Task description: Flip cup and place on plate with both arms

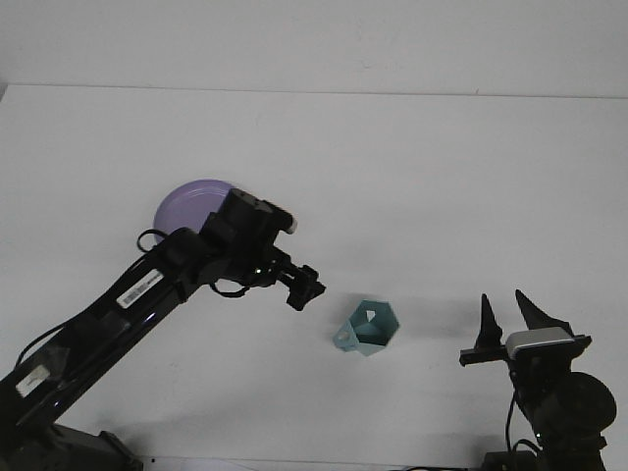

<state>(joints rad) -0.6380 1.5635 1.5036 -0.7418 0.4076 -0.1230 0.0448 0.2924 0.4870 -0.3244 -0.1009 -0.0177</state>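
The teal cup was seen standing upright on the white bench, its mouth turned toward the camera and its small handle pointing down and to the left, well apart from the purple plate, which was partly hidden behind the left arm. The left end effector was held just to the upper left of the cup, near it but not touching, and nothing was held in it; whether its fingers were parted could not be told, since they were seen nearly end-on as one dark mass. The right end effector was parked low at the right edge with its two fingers clearly spread apart and empty, some way from the cup. The step in hand was judged to be the left arm's reach for the cup. For it to be done well, the fingers would need to be opened wide enough to straddle the rim or wall, brought in low along the bench, and closed on the side away from the handle, so that the cup was not pushed or tipped. A grip near the mouth would probably leave the base free for the right arm to take during the flip.
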